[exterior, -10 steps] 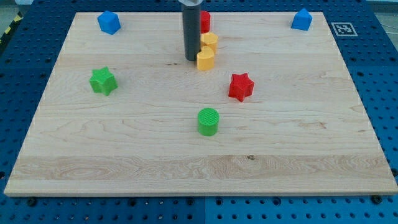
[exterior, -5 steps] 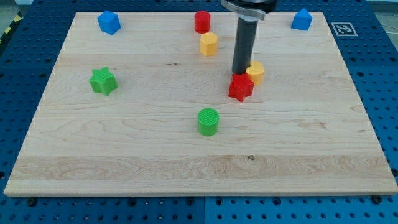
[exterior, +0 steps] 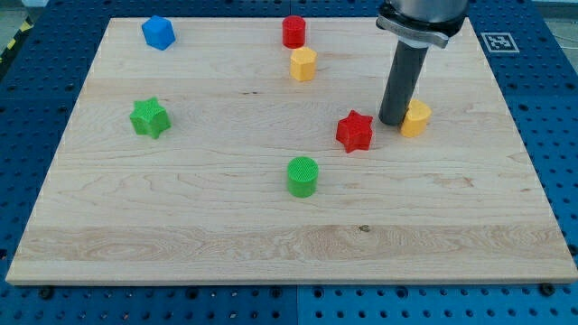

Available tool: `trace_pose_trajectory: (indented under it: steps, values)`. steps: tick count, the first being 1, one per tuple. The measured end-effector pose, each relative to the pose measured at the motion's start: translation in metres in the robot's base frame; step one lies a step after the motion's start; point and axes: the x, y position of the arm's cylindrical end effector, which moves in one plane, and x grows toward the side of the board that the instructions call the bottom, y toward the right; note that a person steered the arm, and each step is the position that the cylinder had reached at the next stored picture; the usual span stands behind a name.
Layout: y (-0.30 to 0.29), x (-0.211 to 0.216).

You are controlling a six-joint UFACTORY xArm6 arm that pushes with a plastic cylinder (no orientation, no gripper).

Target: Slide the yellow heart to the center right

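The yellow heart [exterior: 416, 118] lies on the wooden board [exterior: 208, 217], right of centre. My tip [exterior: 392, 123] stands on the board, touching the heart's left side. The red star [exterior: 354, 132] lies just left of my tip, a little lower in the view. The dark rod rises from the tip to the view's top edge.
A yellow hexagon [exterior: 303, 64] and a red cylinder [exterior: 293, 32] sit at top centre. A blue block [exterior: 158, 32] is at top left. A green star [exterior: 149, 118] is at the left and a green cylinder [exterior: 302, 176] at centre. The arm hides the top right corner.
My tip has swept rightward across the board, pushing the yellow heart from beside the yellow hexagon past the red star. The red star shifted slightly right. The arm now hides the top-right blue block.
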Motion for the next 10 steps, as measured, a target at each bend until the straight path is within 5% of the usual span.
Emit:
trace_pose_trajectory:
  steps: [6, 10]
  values:
    - [0.01, 0.024]
    - [0.069, 0.014]
